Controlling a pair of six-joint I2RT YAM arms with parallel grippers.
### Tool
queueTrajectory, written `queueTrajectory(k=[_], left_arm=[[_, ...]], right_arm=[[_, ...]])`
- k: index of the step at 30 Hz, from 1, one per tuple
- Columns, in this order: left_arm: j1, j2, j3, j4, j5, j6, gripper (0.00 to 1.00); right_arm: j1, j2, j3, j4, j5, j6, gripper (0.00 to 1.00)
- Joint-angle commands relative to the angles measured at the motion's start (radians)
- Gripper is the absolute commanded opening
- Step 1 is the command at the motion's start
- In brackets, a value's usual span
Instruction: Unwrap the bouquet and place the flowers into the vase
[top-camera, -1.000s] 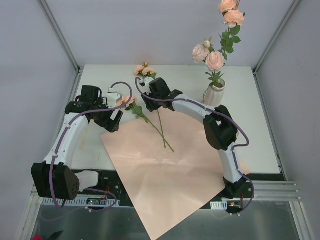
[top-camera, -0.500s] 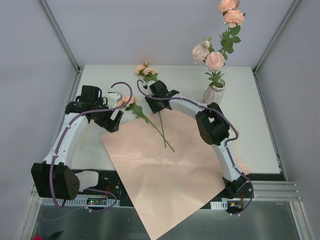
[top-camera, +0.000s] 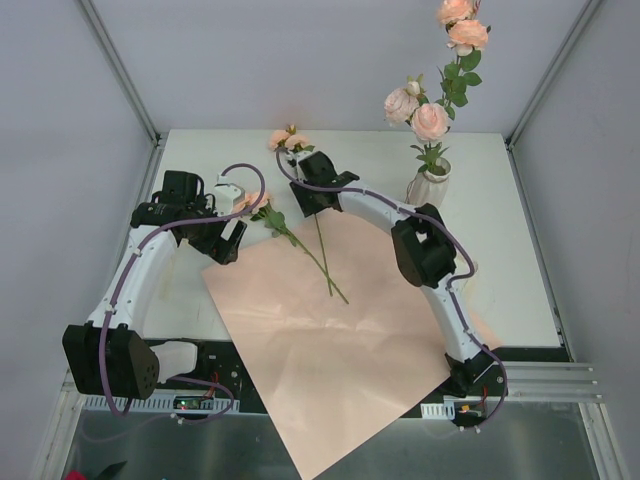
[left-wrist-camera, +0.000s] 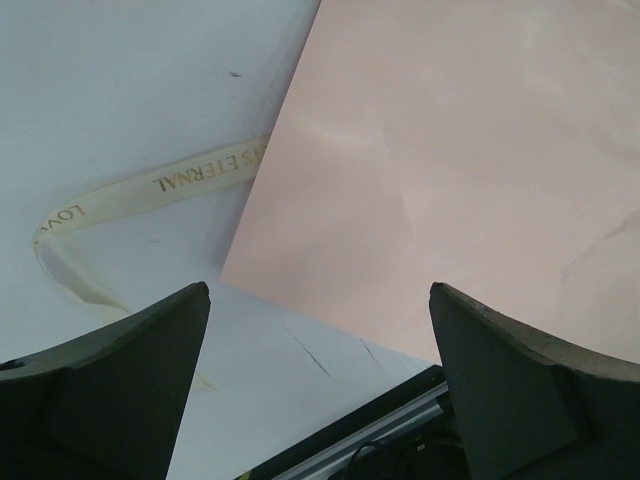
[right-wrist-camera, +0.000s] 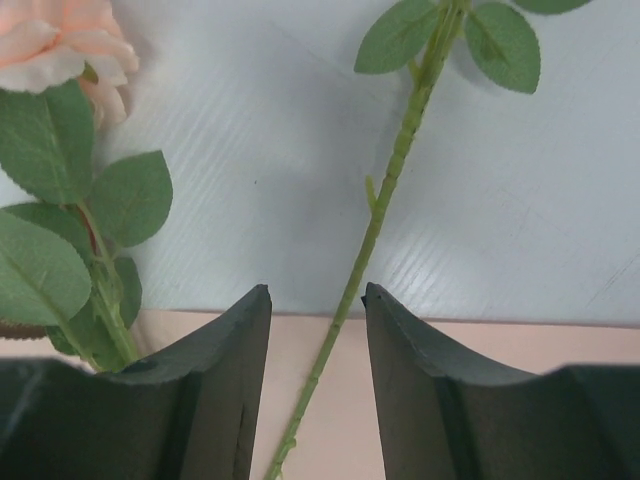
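Two loose flowers lie on the table: one rose (top-camera: 290, 140) with a long stem (top-camera: 322, 250), and another rose (top-camera: 254, 203) whose stem crosses onto the pink paper sheet (top-camera: 330, 350). My right gripper (top-camera: 310, 203) hangs over the first stem. In the right wrist view its jaws (right-wrist-camera: 317, 295) stand open on either side of the green stem (right-wrist-camera: 385, 200) without touching it. The second rose's bloom (right-wrist-camera: 50, 50) and leaves show to the left. The cream vase (top-camera: 430, 188) at the back right holds several roses (top-camera: 430, 120). My left gripper (top-camera: 230, 238) is open and empty (left-wrist-camera: 318, 290) above the paper's corner (left-wrist-camera: 470, 170).
A cream printed ribbon (left-wrist-camera: 150, 185) lies curled on the white table (top-camera: 510, 250) left of the paper. The paper overhangs the table's near edge. Grey walls enclose the back and both sides.
The right arm's elbow has swung left and its gripper has edged slightly toward the back over the rose stem. The left arm, the flowers and the paper have not moved.
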Motion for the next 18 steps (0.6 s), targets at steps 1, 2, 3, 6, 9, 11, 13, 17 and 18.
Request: queueTrajectory(k=[1,2,3,6,9,11,13,17,18], left_arm=[[0.008,0.011,0.002,0.007,-0.001,0.002,0.91],[0.008,0.012,0.003,0.007,-0.001,0.0,0.91],[0.008,0.012,0.005,0.008,-0.001,0.0,0.91],[0.008,0.017,0.005,0.008,-0.002,0.003,0.91],[0.01,0.015,0.005,0.008,-0.002,0.002,0.91],[0.008,0.014,0.005,0.008,-0.002,0.005,0.91],[0.008,0.012,0.005,0.008,-0.004,0.004,0.91],[0.01,0.002,0.0,0.008,-0.007,0.008,0.91],[0.01,0.0,-0.003,0.008,-0.008,0.01,0.91]], right_arm=[[-0.021,0.048,0.12,-0.085,0.029,0.049,0.44],[-0.022,0.057,0.135,-0.098,0.029,0.054,0.44],[-0.024,0.079,0.171,-0.131,0.024,0.054,0.44],[-0.026,0.12,0.244,-0.196,0.017,0.057,0.43],[-0.029,0.149,0.29,-0.243,0.001,0.062,0.43],[-0.033,0.148,0.288,-0.244,-0.006,0.068,0.42],[-0.038,0.149,0.282,-0.244,-0.022,0.074,0.41],[-0.033,0.044,0.123,-0.17,-0.011,0.085,0.44],[-0.032,0.006,0.068,-0.082,0.004,0.085,0.47]])
